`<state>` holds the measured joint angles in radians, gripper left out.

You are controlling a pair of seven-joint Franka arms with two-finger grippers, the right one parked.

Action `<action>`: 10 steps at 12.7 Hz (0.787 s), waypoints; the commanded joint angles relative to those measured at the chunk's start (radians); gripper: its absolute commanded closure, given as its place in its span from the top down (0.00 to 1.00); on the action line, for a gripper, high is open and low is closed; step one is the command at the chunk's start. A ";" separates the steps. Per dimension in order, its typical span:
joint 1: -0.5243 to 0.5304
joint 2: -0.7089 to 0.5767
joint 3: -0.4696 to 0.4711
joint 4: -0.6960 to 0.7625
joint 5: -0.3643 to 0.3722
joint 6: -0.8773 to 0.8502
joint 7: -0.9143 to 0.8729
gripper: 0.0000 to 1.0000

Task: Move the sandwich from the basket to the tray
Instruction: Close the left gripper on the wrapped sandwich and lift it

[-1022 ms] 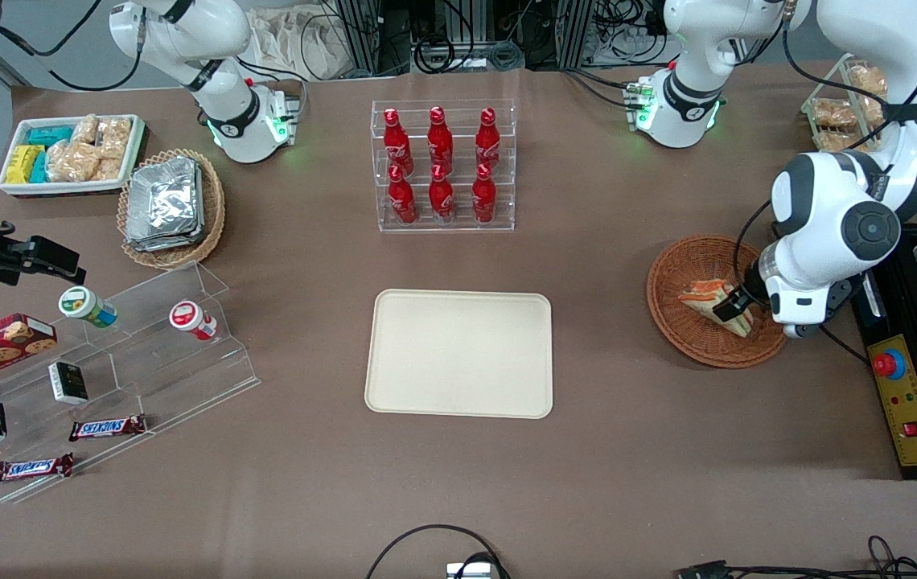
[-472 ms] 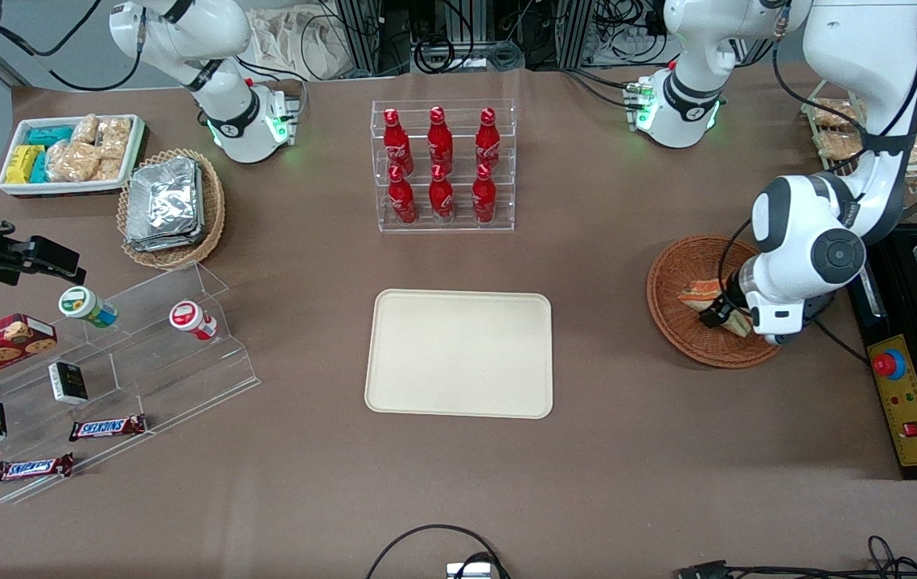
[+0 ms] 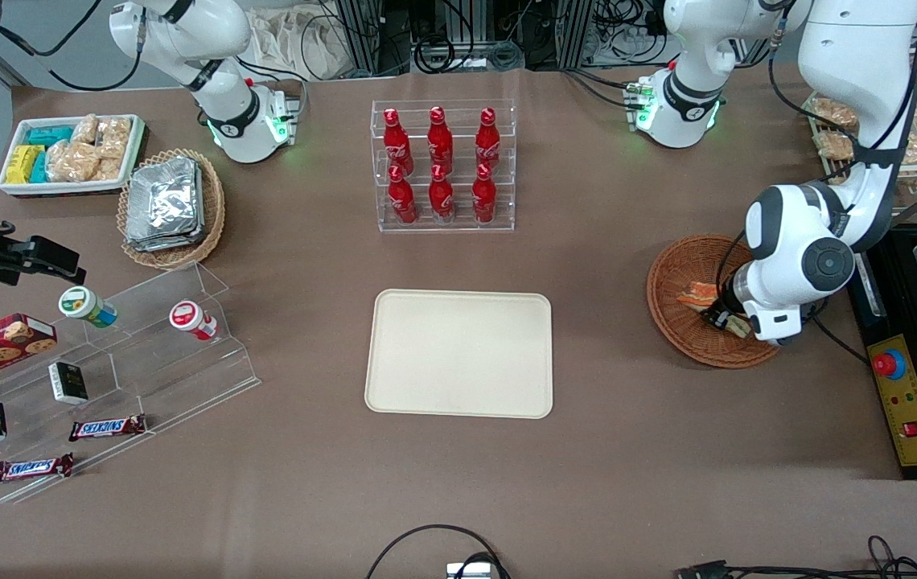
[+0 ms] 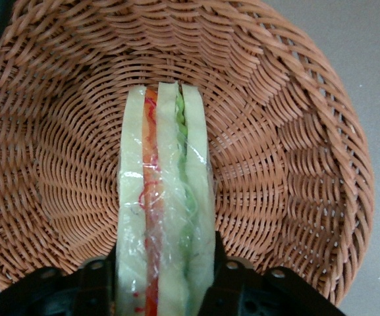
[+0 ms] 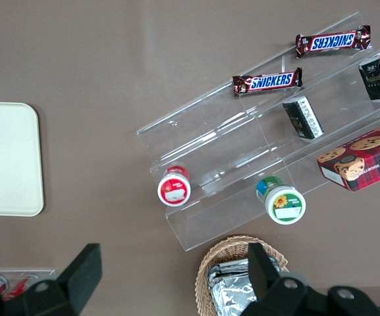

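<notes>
Sandwich [image 4: 165,217] stood on edge in basket [image 4: 288,164], straddled by fingers of hand [image 4: 165,280], apparently gripped though unlifted; carry to bare tray [image 3: 459,354] outstanding.

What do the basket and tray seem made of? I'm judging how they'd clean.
The basket looks like woven reddish-brown wicker, its strands showing around the sandwich that the gripper straddles. The tray looks like smooth matte cream plastic, probably moulded.
</notes>
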<state>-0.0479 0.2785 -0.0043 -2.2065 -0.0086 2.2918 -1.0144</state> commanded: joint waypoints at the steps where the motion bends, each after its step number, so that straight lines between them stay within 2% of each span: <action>1: -0.004 -0.024 0.006 0.031 0.016 -0.015 -0.027 0.00; 3: -0.004 -0.039 0.006 0.126 0.018 -0.163 -0.010 0.00; 7: -0.010 -0.039 -0.005 0.431 0.001 -0.515 0.115 0.00; 9: -0.018 -0.032 -0.051 0.552 -0.010 -0.584 0.259 0.00; 10: -0.020 -0.028 -0.072 0.585 -0.054 -0.595 0.340 0.00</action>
<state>-0.0554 0.2254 -0.0497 -1.7096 -0.0214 1.7461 -0.7895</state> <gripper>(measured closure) 0.797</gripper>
